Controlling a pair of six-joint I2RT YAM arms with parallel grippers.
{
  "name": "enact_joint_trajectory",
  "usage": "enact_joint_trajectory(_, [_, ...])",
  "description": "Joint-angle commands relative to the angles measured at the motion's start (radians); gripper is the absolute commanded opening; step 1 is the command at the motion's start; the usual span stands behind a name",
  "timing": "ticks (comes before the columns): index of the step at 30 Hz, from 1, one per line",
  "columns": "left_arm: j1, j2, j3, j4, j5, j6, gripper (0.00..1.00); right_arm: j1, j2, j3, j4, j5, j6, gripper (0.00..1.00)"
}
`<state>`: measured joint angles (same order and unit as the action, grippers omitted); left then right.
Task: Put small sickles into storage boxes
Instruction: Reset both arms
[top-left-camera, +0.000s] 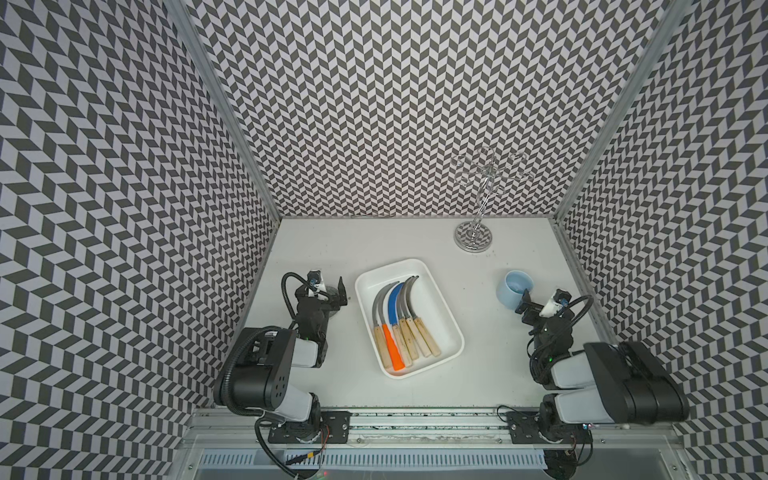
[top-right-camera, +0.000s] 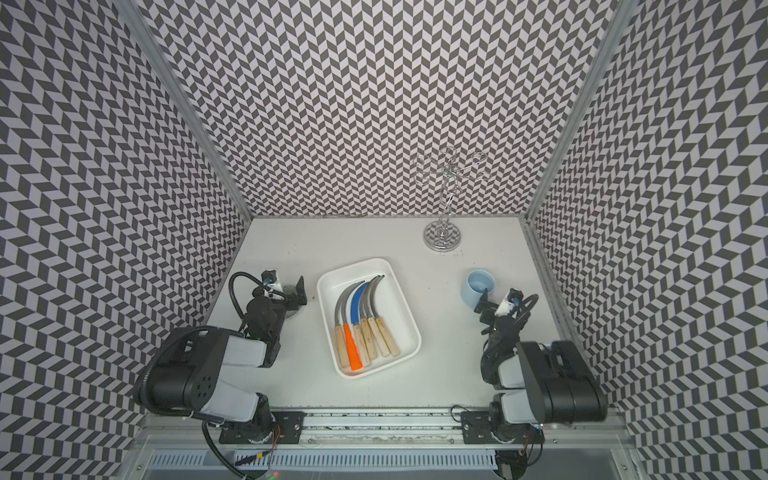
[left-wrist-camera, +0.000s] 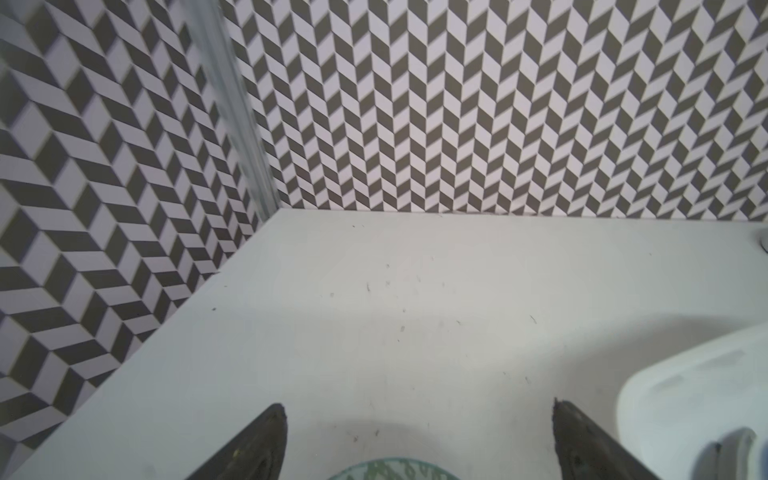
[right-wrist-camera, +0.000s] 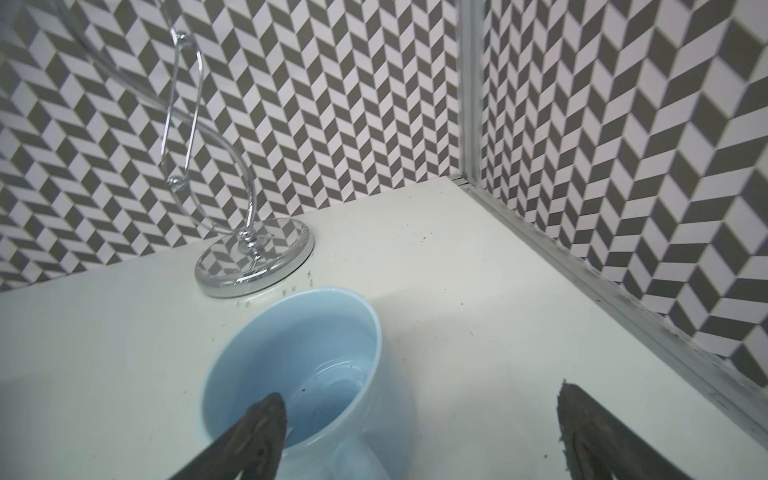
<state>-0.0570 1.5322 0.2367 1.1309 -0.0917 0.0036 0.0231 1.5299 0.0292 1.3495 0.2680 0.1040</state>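
White tray (top-left-camera: 437, 306) at centre holds the small sickles (top-left-camera: 405, 328), their blades overlapping. Chrome stand (top-left-camera: 473, 240) at 1 o'clock. Blue mug (top-left-camera: 515, 286) at 3, partly behind the right gripper (right-wrist-camera: 420, 392), whose jaws are wide and empty. Bowl (left-wrist-camera: 390, 469) at 9, mostly hidden under the left gripper (left-wrist-camera: 419, 409), also wide and empty.

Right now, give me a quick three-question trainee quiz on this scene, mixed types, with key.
1. How many small sickles lie in the white tray?
2. True or false: the left end effector and the right end effector are both open, holding nothing.
3. Fill in: the blue-bladed sickle has a ____ handle.
Key: 1 six; 2 true; 3 wooden.
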Motion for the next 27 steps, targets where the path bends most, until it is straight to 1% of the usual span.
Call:
enact_joint_trajectory(1, [0.044, 0.014, 0.036, 0.069, 0.098, 0.013, 1.0, 0.005, 0.072, -0.003, 0.409, -0.102, -0.057, 1.0])
enact_joint_trajectory(3, [0.048, 0.024, 0.029, 0.102, 0.105, 0.012, 0.99, 0.005, -0.033, 0.083, 0.097, -0.109, -0.055, 1.0])
enact_joint_trajectory(4, [0.05, 0.026, 0.026, 0.11, 0.107, 0.012, 0.99, 0.005, -0.044, 0.126, -0.013, -0.112, -0.057, 1.0])
enact_joint_trajectory(6, [0.049, 0.02, 0.03, 0.092, 0.107, 0.012, 1.0, 0.012, 0.035, 0.181, 0.008, -0.111, -0.073, 1.0])
enact_joint_trajectory(7, [0.05, 0.019, 0.03, 0.095, 0.107, 0.012, 0.99, 0.024, 0.047, 0.167, 0.058, -0.085, -0.077, 1.0])
enact_joint_trajectory(11, [0.049, 0.022, 0.03, 0.098, 0.107, 0.012, 1.0, 0.024, 0.021, 0.184, -0.024, -0.087, -0.075, 1.0])
enact_joint_trajectory(15, [0.049, 0.023, 0.029, 0.098, 0.107, 0.011, 0.99, 0.024, 0.038, 0.17, 0.039, -0.087, -0.078, 1.0])
enact_joint_trajectory(22, [0.053, 0.031, 0.046, 0.077, 0.115, 0.01, 1.0, 0.024, 0.037, 0.17, 0.036, -0.087, -0.078, 1.0])
enact_joint_trajectory(27, [0.048, 0.021, 0.027, 0.104, 0.104, 0.012, 1.0, 0.024, 0.037, 0.169, 0.036, -0.086, -0.078, 1.0])
